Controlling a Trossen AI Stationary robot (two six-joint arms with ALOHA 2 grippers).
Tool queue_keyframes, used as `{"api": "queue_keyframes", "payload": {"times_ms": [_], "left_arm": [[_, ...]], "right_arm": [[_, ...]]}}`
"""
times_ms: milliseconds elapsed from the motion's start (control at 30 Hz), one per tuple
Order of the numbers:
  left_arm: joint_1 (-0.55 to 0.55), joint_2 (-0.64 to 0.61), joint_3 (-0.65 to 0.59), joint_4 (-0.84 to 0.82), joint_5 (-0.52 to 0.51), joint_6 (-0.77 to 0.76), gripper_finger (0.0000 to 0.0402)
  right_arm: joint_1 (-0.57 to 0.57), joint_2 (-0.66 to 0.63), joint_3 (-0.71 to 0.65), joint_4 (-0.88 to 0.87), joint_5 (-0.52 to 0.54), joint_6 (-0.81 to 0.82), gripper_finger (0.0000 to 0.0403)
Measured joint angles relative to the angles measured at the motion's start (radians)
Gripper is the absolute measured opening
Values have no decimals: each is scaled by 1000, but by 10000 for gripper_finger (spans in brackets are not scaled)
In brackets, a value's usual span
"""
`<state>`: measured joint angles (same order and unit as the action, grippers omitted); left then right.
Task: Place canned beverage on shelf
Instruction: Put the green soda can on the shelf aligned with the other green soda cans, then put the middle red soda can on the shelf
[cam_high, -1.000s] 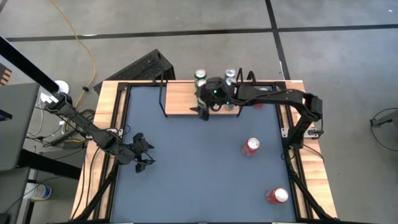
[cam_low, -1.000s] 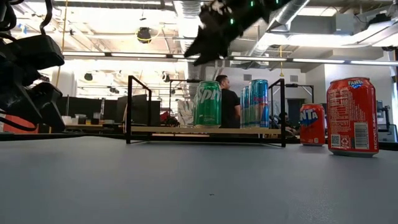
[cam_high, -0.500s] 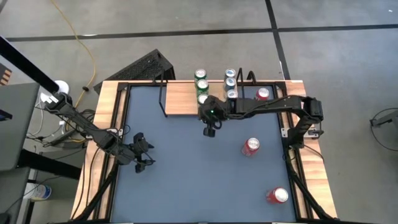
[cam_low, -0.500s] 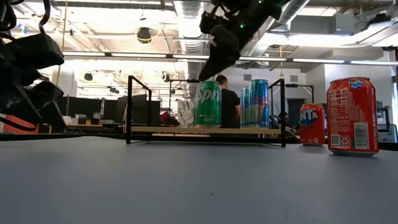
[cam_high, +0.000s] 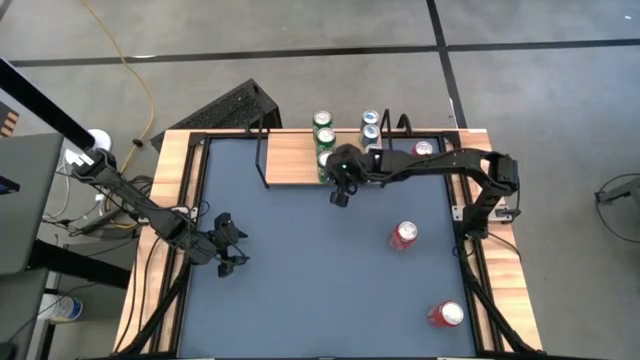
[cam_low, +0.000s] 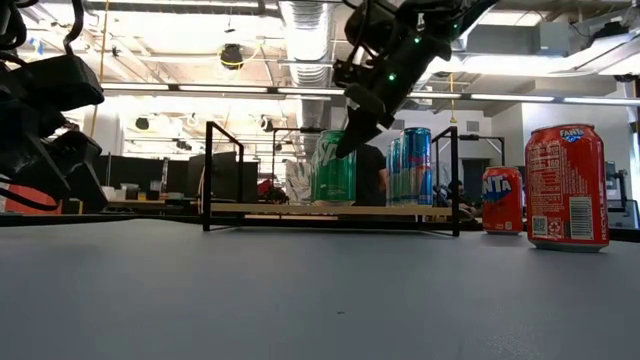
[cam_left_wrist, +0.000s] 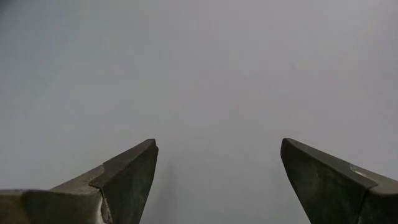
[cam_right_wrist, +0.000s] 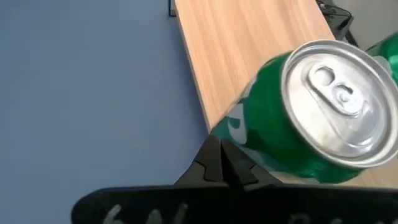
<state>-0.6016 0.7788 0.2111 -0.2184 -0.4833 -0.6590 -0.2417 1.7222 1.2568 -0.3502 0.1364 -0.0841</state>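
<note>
High view: the right gripper hangs over the desk just in front of the shelf, fingers together, holding nothing. 1 green can stands on the shelf near its front edge; more cans stand behind it. 2 red cans stand on the desk, well apart from the shelf. The left gripper waits near the desk's left side.

Low view: the right gripper hangs in front of the green can, which is upright on the shelf.

Left wrist view: the left gripper is spread wide, empty, over bare desk.

Right wrist view: the right gripper's fingers meet, clear of the green can on the shelf.
</note>
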Motion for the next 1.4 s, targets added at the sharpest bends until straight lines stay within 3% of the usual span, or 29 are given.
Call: {"api": "queue_keyframes", "payload": {"times_ms": [467,600,867,1067,1400], "left_arm": [[0,0,0,0,1,-5,330],[0,0,0,0,1,-4,330],[0,0,0,0,1,0,330],[0,0,0,0,-8,22,330],[0,0,0,2,-23,28,330]], "right_arm": [[-37,0,0,9,-7,-2,0],[-14,-4,0,1,-59,5,0],[98,-101,82,-241,-86,87,0],[223,-207,167,-503,-81,261,0],[374,-280,183,-961,-81,809,0]]}}
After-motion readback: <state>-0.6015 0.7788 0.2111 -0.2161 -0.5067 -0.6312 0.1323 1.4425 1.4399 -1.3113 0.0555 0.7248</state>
